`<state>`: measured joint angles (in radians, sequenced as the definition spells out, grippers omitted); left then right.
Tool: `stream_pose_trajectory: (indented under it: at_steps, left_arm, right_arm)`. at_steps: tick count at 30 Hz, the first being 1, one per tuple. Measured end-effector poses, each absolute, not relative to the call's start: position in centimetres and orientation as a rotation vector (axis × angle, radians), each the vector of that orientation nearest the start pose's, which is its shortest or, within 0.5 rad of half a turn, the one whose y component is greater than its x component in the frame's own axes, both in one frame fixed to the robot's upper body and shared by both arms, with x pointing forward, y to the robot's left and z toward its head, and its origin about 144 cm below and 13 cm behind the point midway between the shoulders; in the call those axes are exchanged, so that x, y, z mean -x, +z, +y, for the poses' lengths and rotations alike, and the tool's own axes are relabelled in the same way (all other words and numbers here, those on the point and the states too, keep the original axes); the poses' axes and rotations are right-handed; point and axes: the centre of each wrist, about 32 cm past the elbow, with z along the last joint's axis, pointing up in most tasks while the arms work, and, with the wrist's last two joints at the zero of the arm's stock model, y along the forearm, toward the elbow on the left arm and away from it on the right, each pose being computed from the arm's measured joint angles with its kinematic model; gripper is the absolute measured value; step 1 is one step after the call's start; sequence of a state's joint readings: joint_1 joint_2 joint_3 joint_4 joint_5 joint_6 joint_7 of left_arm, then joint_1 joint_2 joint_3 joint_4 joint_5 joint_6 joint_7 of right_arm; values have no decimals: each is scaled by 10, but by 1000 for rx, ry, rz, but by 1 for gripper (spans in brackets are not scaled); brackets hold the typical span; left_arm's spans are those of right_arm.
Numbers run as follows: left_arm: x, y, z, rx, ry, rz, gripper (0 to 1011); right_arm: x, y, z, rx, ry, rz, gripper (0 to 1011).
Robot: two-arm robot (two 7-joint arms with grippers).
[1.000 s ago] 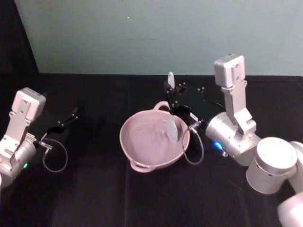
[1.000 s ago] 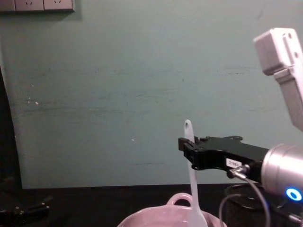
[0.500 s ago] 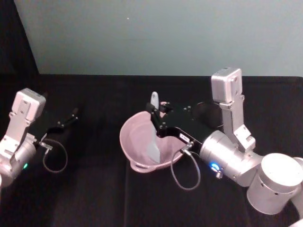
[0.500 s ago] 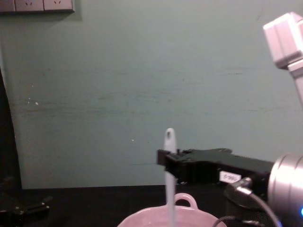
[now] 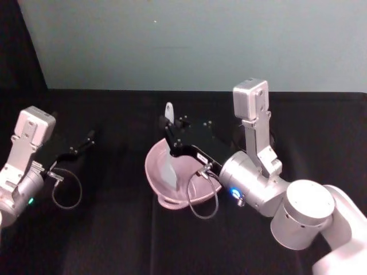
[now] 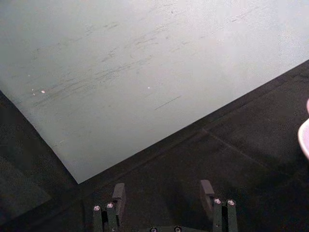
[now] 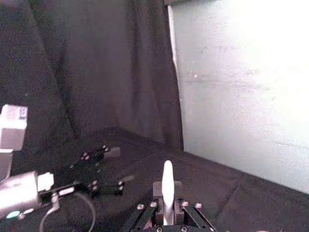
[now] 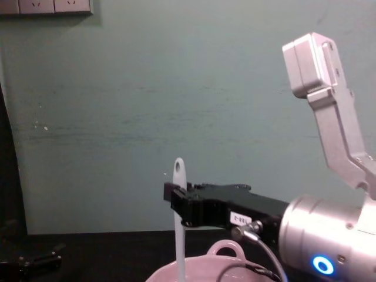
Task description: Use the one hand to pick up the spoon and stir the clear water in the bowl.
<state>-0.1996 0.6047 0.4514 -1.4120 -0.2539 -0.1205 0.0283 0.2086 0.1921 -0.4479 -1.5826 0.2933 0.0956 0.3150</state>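
The surface (image 5: 114,229) is covered in black cloth and runs back to a pale teal wall (image 5: 200,46), where its far edge meets the wall in a straight line. A faint crease (image 5: 152,240) in the cloth leads from the near edge up toward the bowl (image 5: 150,175). This pale-pink, glossy bowl stands directly on the cloth, roughly mid-surface. Its near loop handle (image 5: 169,201) points toward the robot, and its far loop handle (image 8: 226,248) rises at the back rim.

Room: dimly lit | wall (image 7: 241,96): washed out by glare in right wrist view | tablecloth (image 5: 114,229): rendered near-black, shadows lost | blue ring (image 8: 322,265): seen glowing
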Motion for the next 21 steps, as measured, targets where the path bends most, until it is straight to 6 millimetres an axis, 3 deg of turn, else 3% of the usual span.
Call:
stream_pose_trajectory:
  at_steps: [9, 21]
  left_arm:
    - [-489, 1140, 310, -304, 1248, -285, 1011]
    - [-489, 1140, 310, -304, 1248, -285, 1011]
  right_arm:
    - [-507, 1185, -137, -66, -868, -25, 120]
    - [-526, 1180, -148, -82, -976, -89, 119]
